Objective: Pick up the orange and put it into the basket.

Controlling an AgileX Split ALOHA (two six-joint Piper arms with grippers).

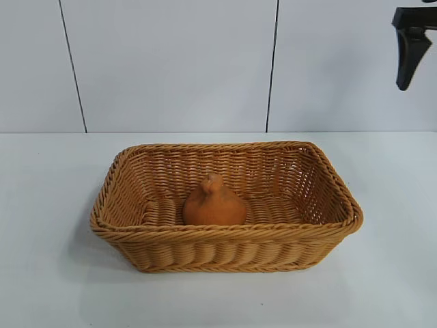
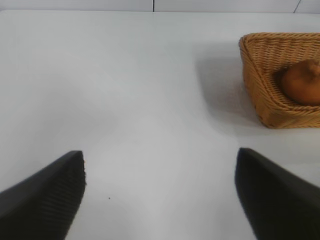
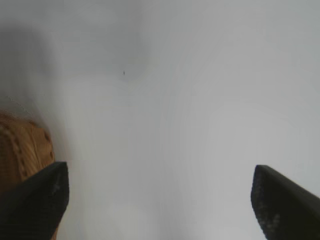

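Orange (image 1: pixel 214 202) sits inside basket (image 1: pixel 225 205), frame centre. Right pincer (image 1: pixel 412 51) upper right, fingers apart, empty. Left pincer (image 2: pixel 160 195) apart over bare worktop (image 1: pixel 48 205). Main risk: right arm clips the rim on retreat, shifting the basket.

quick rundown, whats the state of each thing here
orange: upright in the basket, neck up, nothing holding it
basket: right way up on the table, holding the orange
right gripper: open, empty, above the table beside the basket
left gripper: open, empty, away from the basket
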